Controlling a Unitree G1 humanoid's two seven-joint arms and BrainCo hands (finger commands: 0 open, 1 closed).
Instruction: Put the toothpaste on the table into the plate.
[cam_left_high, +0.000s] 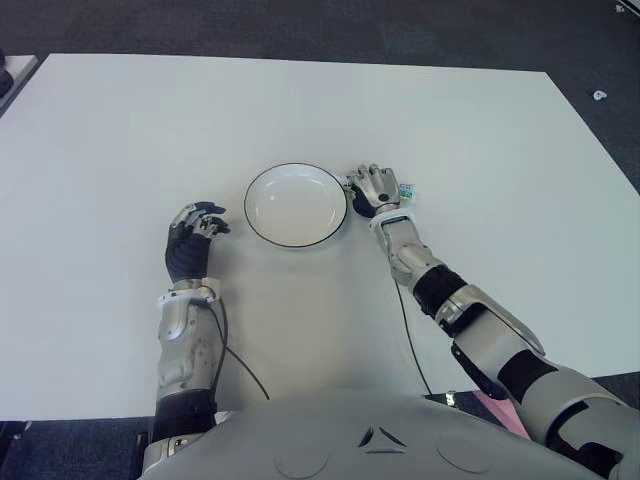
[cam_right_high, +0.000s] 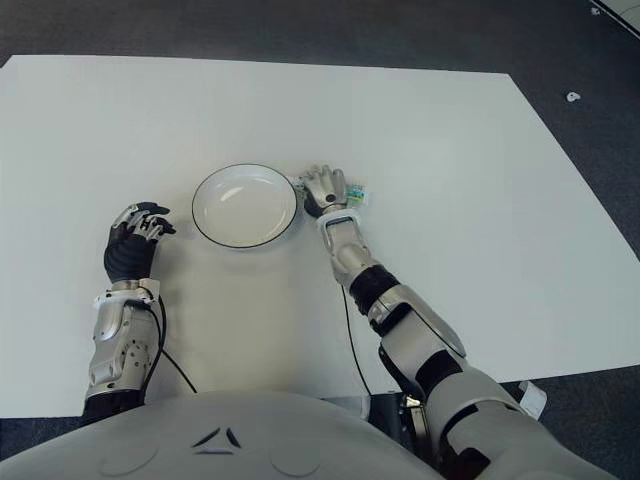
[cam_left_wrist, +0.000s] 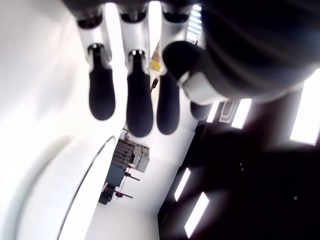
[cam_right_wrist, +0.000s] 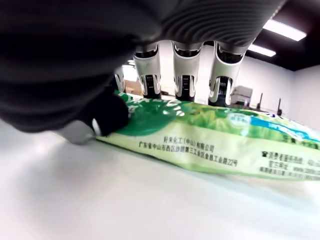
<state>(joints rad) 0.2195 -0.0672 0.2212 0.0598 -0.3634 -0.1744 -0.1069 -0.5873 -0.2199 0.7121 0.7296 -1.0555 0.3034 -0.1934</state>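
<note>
A green toothpaste tube lies flat on the white table, just right of the white black-rimmed plate. My right hand covers it, so only its two ends show in the eye views. In the right wrist view the fingers reach down over the tube's far side and the thumb presses its near side. The tube still touches the table. Nothing lies in the plate. My left hand shows left of the plate, fingers relaxed, holding nothing.
A black cable trails over the table from my left forearm, and another runs beside my right forearm. Dark floor lies beyond the table's far and right edges.
</note>
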